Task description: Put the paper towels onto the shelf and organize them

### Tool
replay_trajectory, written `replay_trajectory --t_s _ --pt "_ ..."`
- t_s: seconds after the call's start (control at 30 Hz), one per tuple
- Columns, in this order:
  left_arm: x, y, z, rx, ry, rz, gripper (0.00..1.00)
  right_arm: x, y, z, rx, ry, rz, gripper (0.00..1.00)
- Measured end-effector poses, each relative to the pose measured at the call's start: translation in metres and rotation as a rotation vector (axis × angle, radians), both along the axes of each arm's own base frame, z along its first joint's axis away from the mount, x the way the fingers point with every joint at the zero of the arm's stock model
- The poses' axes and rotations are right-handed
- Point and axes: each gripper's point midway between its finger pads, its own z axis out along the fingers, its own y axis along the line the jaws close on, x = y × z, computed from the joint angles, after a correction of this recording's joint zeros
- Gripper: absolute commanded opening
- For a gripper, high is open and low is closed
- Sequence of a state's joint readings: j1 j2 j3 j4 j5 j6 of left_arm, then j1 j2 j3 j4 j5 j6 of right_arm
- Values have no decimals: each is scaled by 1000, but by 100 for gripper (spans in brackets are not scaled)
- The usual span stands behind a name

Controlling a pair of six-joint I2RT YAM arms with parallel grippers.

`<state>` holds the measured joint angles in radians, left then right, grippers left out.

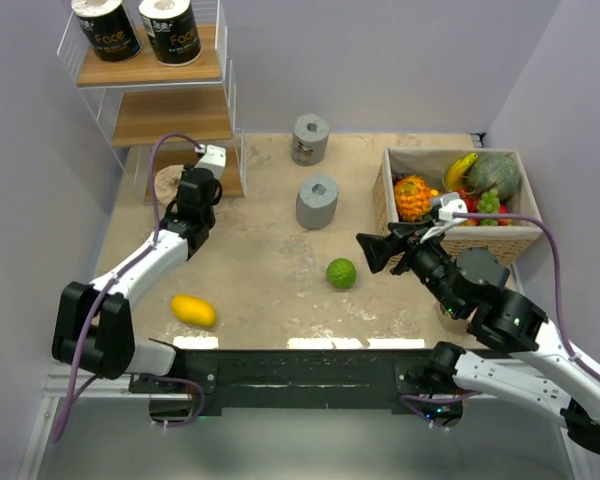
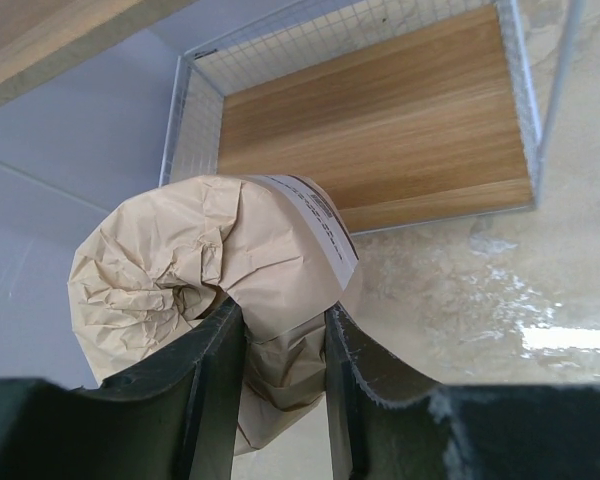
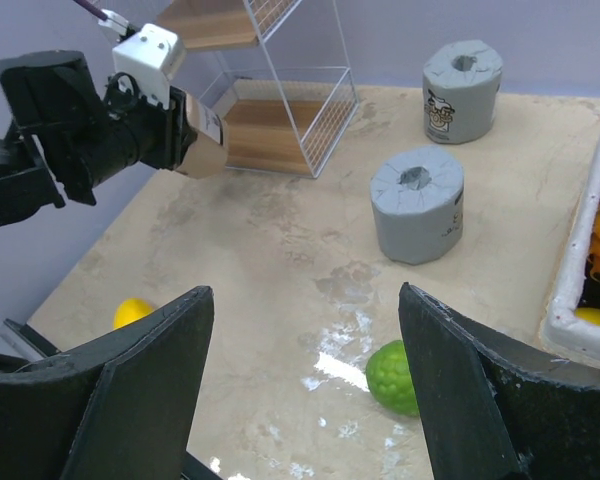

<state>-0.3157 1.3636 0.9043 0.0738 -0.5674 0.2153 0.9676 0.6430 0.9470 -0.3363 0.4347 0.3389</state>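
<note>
My left gripper [image 2: 285, 335] is shut on a tan paper towel roll [image 2: 195, 260], pinching its crumpled wrapper just in front of the bottom board [image 2: 380, 140] of the shelf [image 1: 170, 115]. From above, that tan roll [image 1: 168, 183] hangs by the shelf's lowest tier, under my left gripper [image 1: 187, 183]. Two black-wrapped rolls [image 1: 105, 28] [image 1: 170, 28] stand on the top tier. Two grey rolls [image 1: 310, 138] [image 1: 318, 200] stand on the table, also seen as grey rolls [image 3: 463, 90] [image 3: 417, 205] from the right wrist. My right gripper [image 3: 305, 300] hovers open and holds nothing.
A green fruit [image 1: 341, 272] lies near my right gripper [image 1: 373, 250], and a yellow fruit [image 1: 193, 310] lies beside the left arm. A wicker basket [image 1: 450, 238] with several fruits stands at the right. Walls close in on the left and behind the shelf.
</note>
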Motion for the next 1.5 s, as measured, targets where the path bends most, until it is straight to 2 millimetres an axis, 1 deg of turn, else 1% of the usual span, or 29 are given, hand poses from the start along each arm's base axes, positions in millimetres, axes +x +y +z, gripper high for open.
replay_trajectory --t_s 0.1,0.17,0.3,0.4,0.5,0.6,0.63,0.73,0.83,1.0,1.07,1.1,1.27,1.3,1.33,1.4,1.5 --pt "10 6 -16 17 22 12 37 -2 -11 3 1 -14 -22 79" --pt "17 5 -30 32 42 9 37 -5 -19 6 8 -25 -33 79" --pt "26 4 -51 50 77 1 37 -12 -34 15 39 -49 -51 78" --pt "29 5 -59 57 82 3 38 -16 -40 21 62 -64 -54 78" --pt "33 11 -61 61 72 12 40 -17 -41 22 58 -61 -54 78" --pt "37 20 -61 62 56 33 50 -15 -38 23 48 -57 -55 78" --pt "39 23 -62 65 54 38 58 -14 -37 23 43 -55 -54 78" --pt "46 26 -66 68 65 43 70 -12 -34 22 30 -50 -54 79" --pt "48 24 -69 61 79 32 72 -10 -32 21 18 -43 -54 79" --pt "44 24 -69 42 87 47 70 -11 -33 20 13 -39 -54 79" --pt "39 24 -59 15 68 58 69 -12 -34 22 17 -42 -55 79" --pt "36 24 -52 -6 48 67 69 -12 -35 22 19 -44 -55 79" --pt "21 24 1 -150 -94 111 68 -13 -35 23 27 -49 -53 79" --pt "20 24 4 -168 -102 117 67 -13 -35 22 25 -47 -52 79" --pt "18 23 6 -194 -108 125 63 -13 -35 21 24 -47 -50 79" --pt "14 20 3 -256 -101 145 58 -13 -34 20 22 -45 -49 79" --pt "3 15 -16 -363 -39 180 53 -13 -34 19 24 -47 -45 79"
